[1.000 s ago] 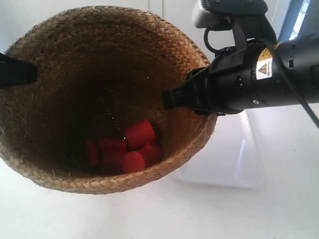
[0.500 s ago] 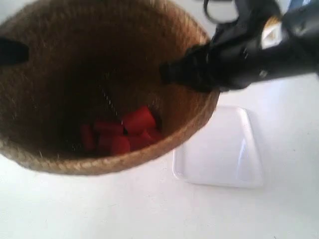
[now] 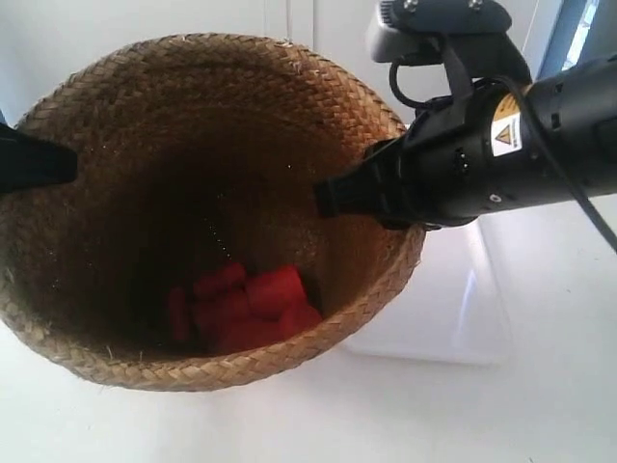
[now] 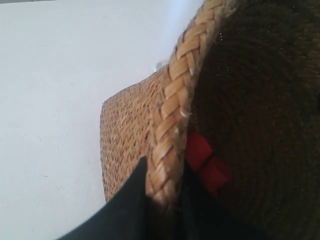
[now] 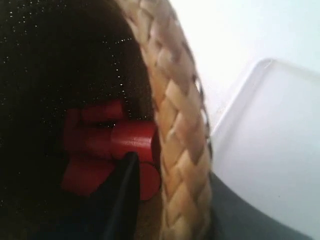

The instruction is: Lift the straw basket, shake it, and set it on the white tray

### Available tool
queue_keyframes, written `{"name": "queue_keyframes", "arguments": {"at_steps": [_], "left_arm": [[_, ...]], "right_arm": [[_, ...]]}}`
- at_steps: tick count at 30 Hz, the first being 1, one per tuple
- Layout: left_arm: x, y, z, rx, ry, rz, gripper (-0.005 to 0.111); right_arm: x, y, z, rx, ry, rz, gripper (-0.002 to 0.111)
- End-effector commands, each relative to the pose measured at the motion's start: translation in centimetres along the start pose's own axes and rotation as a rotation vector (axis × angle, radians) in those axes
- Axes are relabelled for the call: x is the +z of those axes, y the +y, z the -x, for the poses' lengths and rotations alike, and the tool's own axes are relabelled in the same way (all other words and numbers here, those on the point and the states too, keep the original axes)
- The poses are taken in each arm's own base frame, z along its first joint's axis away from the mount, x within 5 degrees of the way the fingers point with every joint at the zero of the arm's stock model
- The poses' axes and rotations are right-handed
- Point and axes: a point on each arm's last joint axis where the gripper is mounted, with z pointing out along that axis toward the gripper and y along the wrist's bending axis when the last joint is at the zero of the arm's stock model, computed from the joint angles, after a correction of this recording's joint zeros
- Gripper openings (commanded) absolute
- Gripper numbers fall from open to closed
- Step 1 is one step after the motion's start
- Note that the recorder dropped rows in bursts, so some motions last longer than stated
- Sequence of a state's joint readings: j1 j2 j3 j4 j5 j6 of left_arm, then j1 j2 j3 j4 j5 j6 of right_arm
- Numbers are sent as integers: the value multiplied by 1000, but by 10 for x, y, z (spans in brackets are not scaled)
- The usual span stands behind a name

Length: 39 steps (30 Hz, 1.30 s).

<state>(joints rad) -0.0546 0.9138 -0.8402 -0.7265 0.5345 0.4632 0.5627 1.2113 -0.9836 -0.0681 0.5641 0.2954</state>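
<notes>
The straw basket [image 3: 116, 106] hangs in the air between both arms, its dark inside facing the exterior camera. Several red blocks [image 3: 246, 304] lie heaped at its bottom. My left gripper [image 3: 53, 162] is shut on the braided rim at the exterior view's left; the left wrist view has one finger on each side of the straw basket's rim [image 4: 172, 100], with the left gripper [image 4: 164, 187] pinching it. My right gripper [image 3: 333, 198] is shut on the opposite rim, the right gripper [image 5: 175, 187] straddling the braid. The white tray [image 3: 458, 309] lies on the table beyond the basket, partly hidden by it.
The white table [image 3: 501, 415] runs under everything. The right arm's black body and cable [image 3: 501, 135] reach over the tray. In the right wrist view the white tray [image 5: 270, 135] lies just outside the rim.
The basket jerked up and blurred half a second ago, then dropped back a little lower than before. The red blocks have shifted and resettled at the bottom. Both grippers kept their hold.
</notes>
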Motion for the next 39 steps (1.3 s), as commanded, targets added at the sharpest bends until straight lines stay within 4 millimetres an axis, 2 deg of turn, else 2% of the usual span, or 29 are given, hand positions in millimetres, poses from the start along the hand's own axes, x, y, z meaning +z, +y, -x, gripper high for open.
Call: {"name": "queue_keyframes", "arguments": {"at_steps": [1, 10, 12, 13, 14, 17, 18, 19, 21, 22, 24, 29, 33, 39], "left_arm": [[-6, -2, 4, 48, -35, 9, 0], [-7, 2, 11, 49, -101, 58, 0], [-17, -6, 25, 73, -132, 29, 0], [-29, -16, 36, 106, -159, 5, 0], [-44, -26, 48, 143, -198, -17, 0], [-85, -53, 74, 232, -327, -50, 0], [-88, -54, 74, 236, -338, -49, 0], [-80, -48, 68, 245, -314, -31, 0], [-34, -20, 45, 164, -162, -1, 0], [-13, -8, 28, 60, -66, -8, 0], [-3, -2, 19, 3, -5, -17, 0], [-13, -7, 29, 50, -120, -11, 0], [-16, -9, 30, 48, -137, -15, 0], [-15, -8, 27, 56, -124, -16, 0]], "right_arm": [[7, -2, 1, -24, 7, -20, 0], [22, -2, -2, -44, 20, -24, 0], [2, 0, 11, -49, -7, -21, 0], [-13, 2, 20, -44, -40, -12, 0], [-41, 6, 34, -45, -122, 19, 0], [-107, 12, 59, -62, -383, 91, 0], [-113, 12, 58, -58, -423, 102, 0], [-107, 11, 52, -59, -422, 103, 0], [-46, 5, 22, -80, -258, 61, 0], [-19, 0, 8, -42, -141, 31, 0], [0, -2, -4, -8, -19, 1, 0], [-7, 1, 3, -42, -84, 18, 0], [-8, 1, 3, -44, -88, 18, 0], [4, 1, 0, -44, -40, 8, 0]]}}
